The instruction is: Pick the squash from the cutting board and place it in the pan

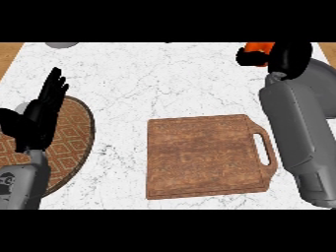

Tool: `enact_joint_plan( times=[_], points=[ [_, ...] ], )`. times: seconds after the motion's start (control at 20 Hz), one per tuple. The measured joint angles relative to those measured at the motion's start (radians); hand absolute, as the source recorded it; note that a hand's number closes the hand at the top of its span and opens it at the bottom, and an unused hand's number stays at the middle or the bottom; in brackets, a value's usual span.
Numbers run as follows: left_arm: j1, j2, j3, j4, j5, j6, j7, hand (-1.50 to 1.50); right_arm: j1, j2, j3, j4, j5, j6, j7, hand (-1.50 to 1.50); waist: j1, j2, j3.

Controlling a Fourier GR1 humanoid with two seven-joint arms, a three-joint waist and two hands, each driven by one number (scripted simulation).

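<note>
Right hand (290,56) grasping the squash (256,53) at one o'clock could release beside the pan (330,93), missing it.

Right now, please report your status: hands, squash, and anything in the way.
Left hand open, resting over patterned plate. Right hand shut on squash, beside pan. Cutting board bare. Nothing in the way.

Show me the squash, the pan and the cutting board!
squash (255,49), head view: orange side showing beside the right hand (290,56).
pan (329,91), head view: grey inside, right of the forearm.
cutting board (203,155), head view: middle of the wood.
</note>
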Motion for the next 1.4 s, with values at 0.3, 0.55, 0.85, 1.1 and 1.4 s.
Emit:
enact_joint_plan(
  times=[0.3, 0.55, 0.85, 1.1, 1.4],
  points=[
    [0.027, -0.005, -0.006, -0.014, -0.007, -0.005, -0.011, 0.0, 0.03, -0.16, -0.112, 0.128, -0.095, -0.066, -0.173, 1.5, 0.005, 0.003, 0.0],
    [-0.001, -0.006, -0.013, -0.016, -0.006, -0.013, 0.0, 0.0, 0.041, -0.305, -0.178, 0.302, -0.115, -0.117, -0.303, 1.5, 0.02, 0.012, 0.002],
    [-0.016, -0.019, -0.018, 0.003, -0.011, -0.013, -0.019, 0.0, 0.055, -0.425, -0.242, 0.488, -0.131, -0.197, -0.433, 1.5, 0.036, 0.022, 0.004],
    [-0.027, -0.019, -0.026, -0.007, -0.011, -0.02, -0.01, 0.0, 0.072, -0.482, -0.3, 0.582, -0.174, -0.236, -0.528, 1.5, 0.056, 0.03, 0.007],
    [-0.042, -0.024, -0.03, -0.013, -0.015, -0.014, 0.001, 0.0, 0.07, -0.489, -0.394, 0.662, -0.283, -0.147, -0.613, -1.5, 0.062, 0.033, 0.01]
  ],
)
